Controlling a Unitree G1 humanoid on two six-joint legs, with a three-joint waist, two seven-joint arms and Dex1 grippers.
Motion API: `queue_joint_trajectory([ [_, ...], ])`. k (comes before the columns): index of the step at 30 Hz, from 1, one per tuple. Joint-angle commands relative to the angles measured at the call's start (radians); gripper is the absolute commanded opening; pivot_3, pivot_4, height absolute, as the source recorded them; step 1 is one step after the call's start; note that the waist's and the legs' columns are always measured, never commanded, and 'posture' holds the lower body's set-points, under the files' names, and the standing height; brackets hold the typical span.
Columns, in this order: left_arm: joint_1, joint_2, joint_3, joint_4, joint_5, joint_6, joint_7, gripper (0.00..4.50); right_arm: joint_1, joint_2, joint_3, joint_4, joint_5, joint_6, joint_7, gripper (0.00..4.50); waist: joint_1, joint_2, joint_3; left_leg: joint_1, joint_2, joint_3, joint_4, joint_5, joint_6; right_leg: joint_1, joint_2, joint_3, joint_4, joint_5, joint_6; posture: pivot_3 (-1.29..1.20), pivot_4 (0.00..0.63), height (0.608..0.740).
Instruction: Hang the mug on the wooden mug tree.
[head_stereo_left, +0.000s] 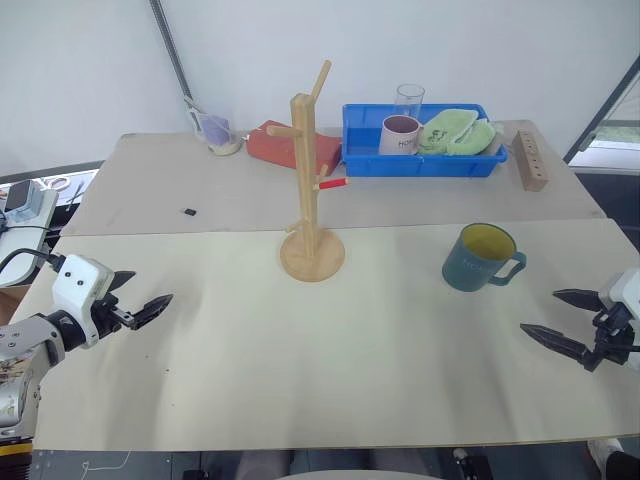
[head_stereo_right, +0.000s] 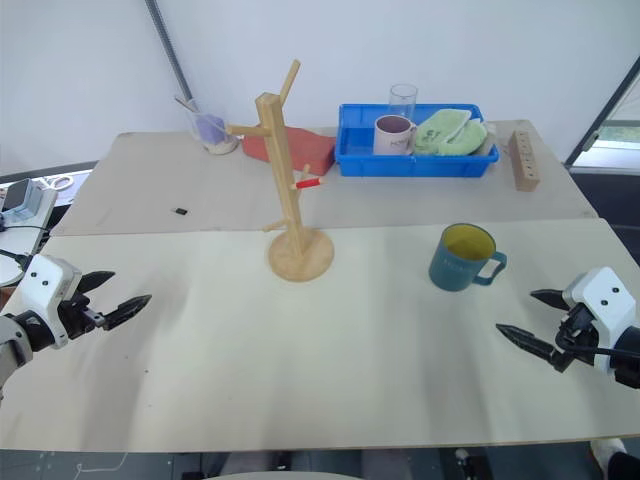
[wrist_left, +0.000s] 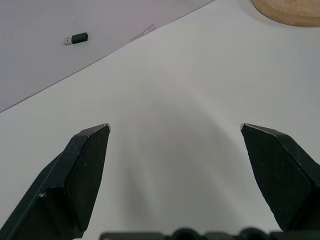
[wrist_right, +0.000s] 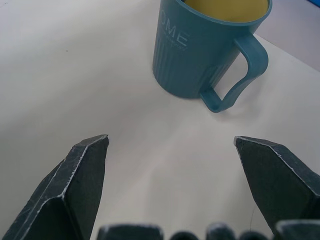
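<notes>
The teal-blue mug (head_stereo_left: 478, 258) with a yellow inside stands upright on the table at the right, its loop handle turned toward the right edge. The wooden mug tree (head_stereo_left: 311, 180) rises from a round base at the table's middle, with angled pegs and one red-tipped peg. My right gripper (head_stereo_left: 548, 314) hovers open near the front right, a short way from the mug (wrist_right: 202, 47), nothing between its fingers. At the front left my left gripper (head_stereo_left: 148, 294) is open and empty, with the tree's base (wrist_left: 290, 11) ahead of it.
A blue bin (head_stereo_left: 420, 150) at the back holds a whitish mug (head_stereo_left: 398, 134), a clear glass (head_stereo_left: 408, 100) and a green cloth. A wooden block with holes (head_stereo_left: 530, 160) lies at the back right, a red object (head_stereo_left: 275, 142) behind the tree, and a small black stick (head_stereo_left: 188, 211) lies left.
</notes>
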Motion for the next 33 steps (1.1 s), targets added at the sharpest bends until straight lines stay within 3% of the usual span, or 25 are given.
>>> queue_joint_trajectory([
  [1, -0.009, 0.012, 0.013, -0.018, 0.009, -0.037, -0.008, 4.5, -0.016, 0.01, -0.003, -0.03, -0.004, -0.018, -0.017, 4.44, 0.0, 0.0, 0.0, 0.0, 0.0, 0.0, 0.0, 0.0, 0.0, 0.0, 0.0, 0.0, 0.0, 0.0, 0.0, 0.0, 0.15, 0.721],
  [6, -0.016, 0.018, 0.029, 0.018, -0.036, -0.1, -0.119, 4.5, -0.056, 0.042, 0.003, -0.038, -0.002, 0.004, -0.071, 4.44, -0.001, 0.0, 0.0, 0.0, 0.0, 0.0, 0.0, 0.0, 0.0, 0.0, 0.0, 0.0, 0.0, 0.0, 0.0, 0.0, 0.15, 0.721],
  [11, 0.003, 0.019, 0.024, -0.049, -0.111, -0.046, -0.195, 4.5, -0.056, 0.058, 0.004, -0.053, -0.002, 0.009, -0.101, 4.44, 0.0, 0.0, 0.0, 0.0, 0.0, 0.001, 0.0, 0.0, 0.0, 0.0, 0.0, 0.0, 0.0, 0.0, 0.0, 0.0, 0.15, 0.721],
  [17, -0.068, 0.025, -0.093, -0.199, -0.194, 0.027, -0.28, 4.5, -0.02, 0.128, -0.003, -0.112, -0.036, -0.021, -0.183, 4.44, 0.006, 0.0, 0.0, -0.001, 0.0, 0.002, 0.0, 0.0, 0.0, 0.001, 0.0, 0.0, 0.001, 0.0, 0.0, 0.0, 0.15, 0.721],
  [25, -0.364, -0.042, -0.335, -0.417, -0.355, 0.17, -0.33, 4.5, 0.016, 0.373, -0.005, -0.244, -0.144, -0.097, -0.47, 4.44, -0.001, 0.001, -0.001, -0.002, 0.0, 0.003, 0.001, 0.0, 0.0, 0.003, 0.001, 0.001, 0.001, 0.002, 0.003, 0.0, 0.15, 0.721],
  [29, -0.505, -0.121, -0.45, -0.386, -0.346, 0.165, -0.361, 4.5, -0.011, 0.523, 0.048, -0.285, -0.185, -0.031, -0.646, 4.44, -0.005, 0.001, -0.002, -0.001, 0.0, 0.0, 0.002, 0.001, 0.001, 0.003, 0.005, 0.002, 0.003, 0.003, 0.005, 0.0, 0.15, 0.721],
  [33, -0.573, -0.195, -0.53, -0.34, -0.317, 0.146, -0.381, 4.5, -0.053, 0.579, 0.073, -0.254, -0.192, 0.003, -0.716, 4.44, -0.011, 0.005, -0.004, -0.001, 0.0, -0.004, 0.006, 0.001, 0.001, 0.003, 0.008, 0.005, 0.003, 0.003, 0.005, 0.0, 0.15, 0.721],
])
